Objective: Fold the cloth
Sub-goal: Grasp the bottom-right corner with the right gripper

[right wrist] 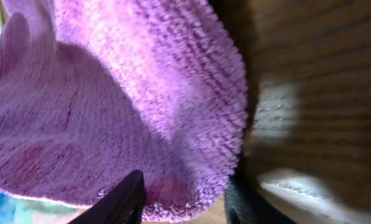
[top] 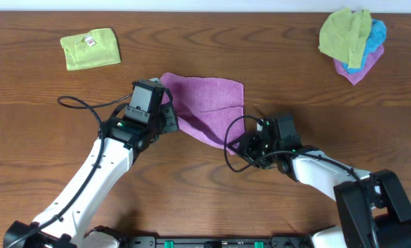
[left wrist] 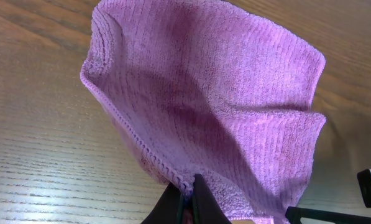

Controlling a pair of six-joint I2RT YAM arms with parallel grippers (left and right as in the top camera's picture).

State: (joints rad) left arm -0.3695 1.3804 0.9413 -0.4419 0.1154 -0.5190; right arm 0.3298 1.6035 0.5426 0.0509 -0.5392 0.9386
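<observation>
Blurred cloth (right wrist: 123, 106) fills the view; right gripper (right wrist: 184, 200) mostly cropped.

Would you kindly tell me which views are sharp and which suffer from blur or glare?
Overhead: sharp, evenly lit, the cloth clear. Left wrist: crisp, its ribbed weave visible, soft shadow in the fold. Right wrist: too close, the cloth blurred, with a glare patch on the table.

mauve-purple cloth (top: 208, 103), lime-green cloth (top: 89, 52) with white tag (top: 91, 40), brown wood-grain table (top: 260, 41); green, blue, purple cloth pile (top: 353, 41)
</observation>
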